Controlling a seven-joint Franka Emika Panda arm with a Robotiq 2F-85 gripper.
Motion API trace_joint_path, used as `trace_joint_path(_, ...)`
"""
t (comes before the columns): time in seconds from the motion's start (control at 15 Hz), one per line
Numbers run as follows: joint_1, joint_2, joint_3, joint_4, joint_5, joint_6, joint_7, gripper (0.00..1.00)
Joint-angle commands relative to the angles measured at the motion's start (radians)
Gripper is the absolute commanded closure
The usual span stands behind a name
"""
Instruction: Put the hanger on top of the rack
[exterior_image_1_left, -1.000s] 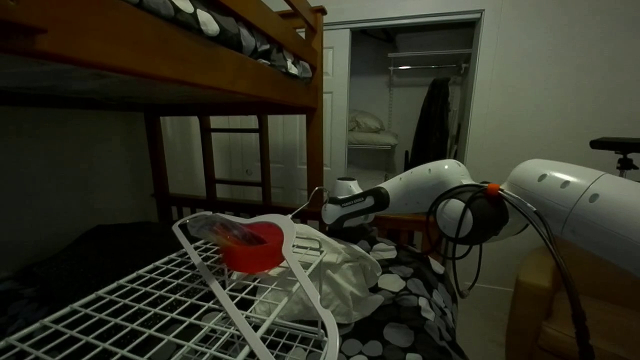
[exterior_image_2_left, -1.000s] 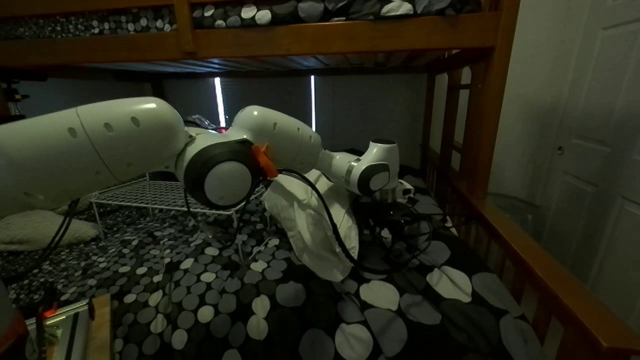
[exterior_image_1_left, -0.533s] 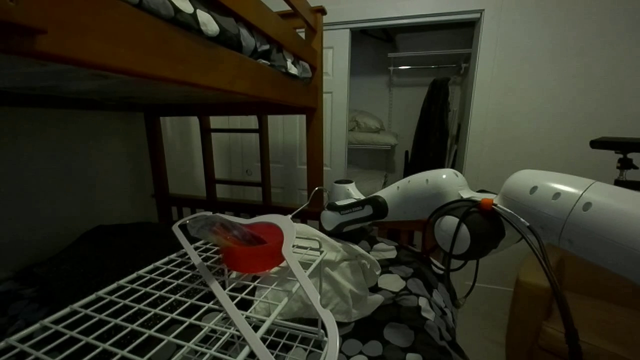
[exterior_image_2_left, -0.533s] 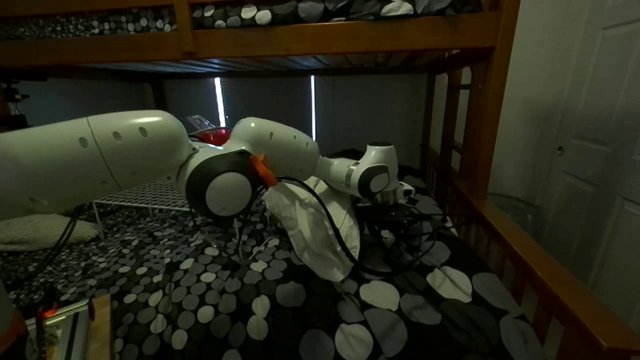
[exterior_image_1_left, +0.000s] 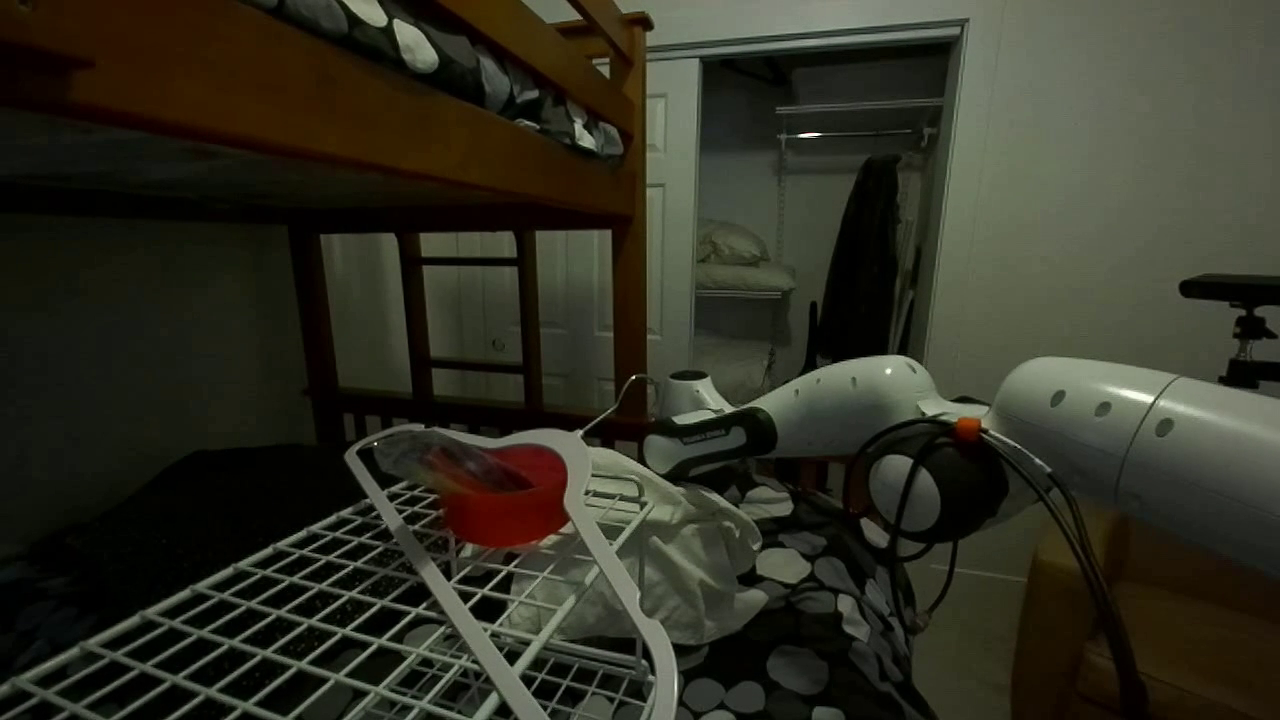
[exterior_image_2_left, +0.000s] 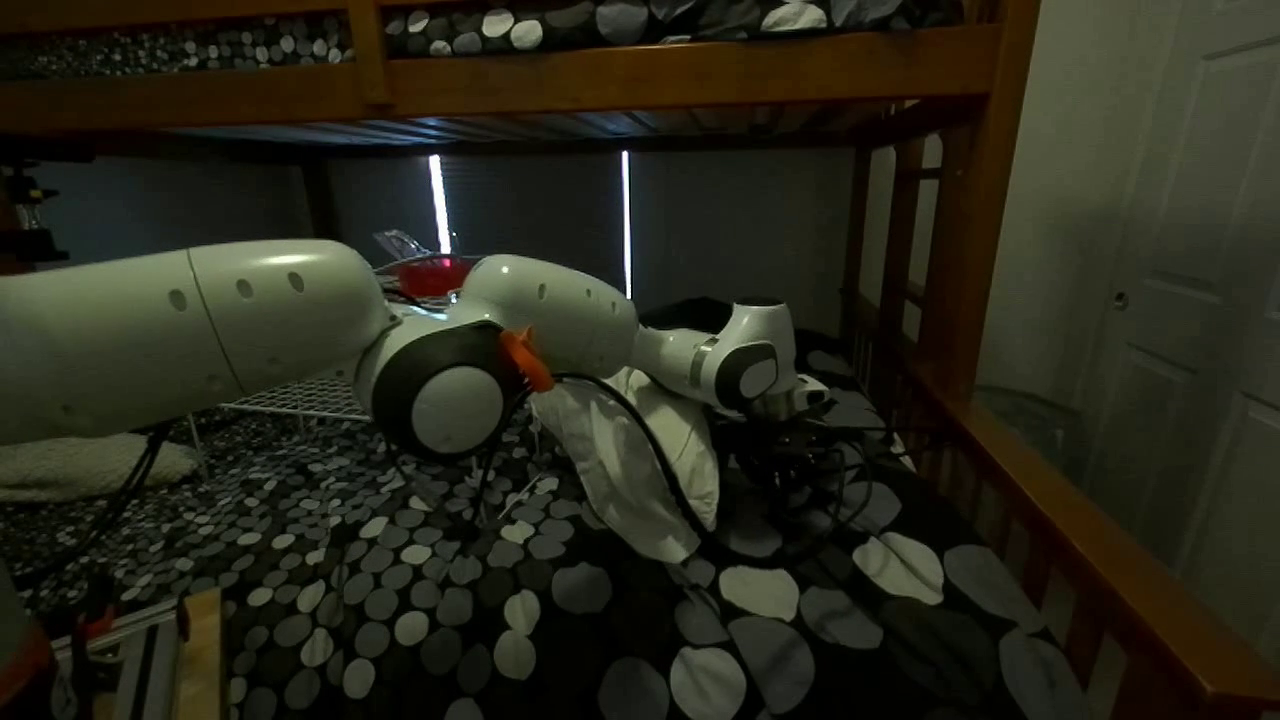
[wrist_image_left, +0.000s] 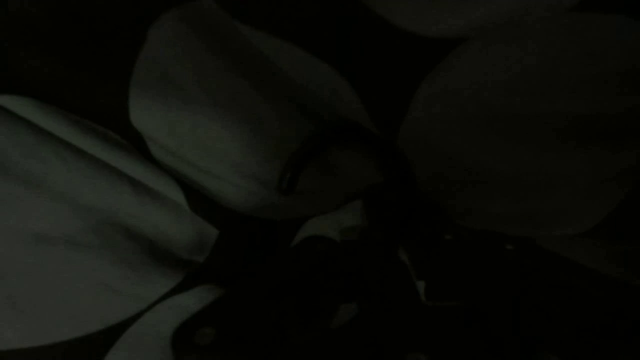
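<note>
Fingers (wrist_image_left: 310, 280) near-black in wrist view: can't tell if wide or narrow

Gripper (exterior_image_2_left: 785, 455) sits low at the dotted bedding (exterior_image_2_left: 560, 650). Dark hook shape (wrist_image_left: 345, 134) shows just beyond the fingers; likely a hanger to pick, not certain. White hanger (exterior_image_1_left: 578, 480) is at the rack (exterior_image_1_left: 568, 607), by the red item (exterior_image_1_left: 505, 505), well apart from the gripper; on top or leaning in front, can't tell.

My read: grasp step, no hold confirmed. Straddle the part below the hook, stop just off the bedding, close without pinching it, check grip, lift straight, clear the white cloth (exterior_image_2_left: 610, 470) before swinging over.
</note>
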Motion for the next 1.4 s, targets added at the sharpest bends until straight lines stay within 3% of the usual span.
trace_joint_path(0.0,0.009,0.011,-0.015,0.059,-0.014,0.011,-0.003,1.00)
trace_joint_path(0.13,0.019,-0.018,-0.031,0.068,-0.024,0.001,0.020,0.98)
trace_joint_path(0.2,0.022,0.024,-0.036,0.173,-0.032,-0.040,0.028,0.98)
trace_joint_path(0.27,0.024,0.018,-0.041,0.192,-0.031,-0.043,0.047,0.98)
trace_joint_path(0.33,0.021,-0.049,-0.044,0.103,-0.027,0.007,0.073,0.98)
trace_joint_path(0.53,-0.006,-0.087,-0.020,0.113,0.011,-0.044,0.133,0.98)
trace_joint_path(0.73,-0.036,-0.118,0.009,0.129,0.037,-0.188,0.073,0.98)
trace_joint_path(1.33,0.014,-0.280,-0.112,0.159,-0.116,-0.613,0.049,0.98)
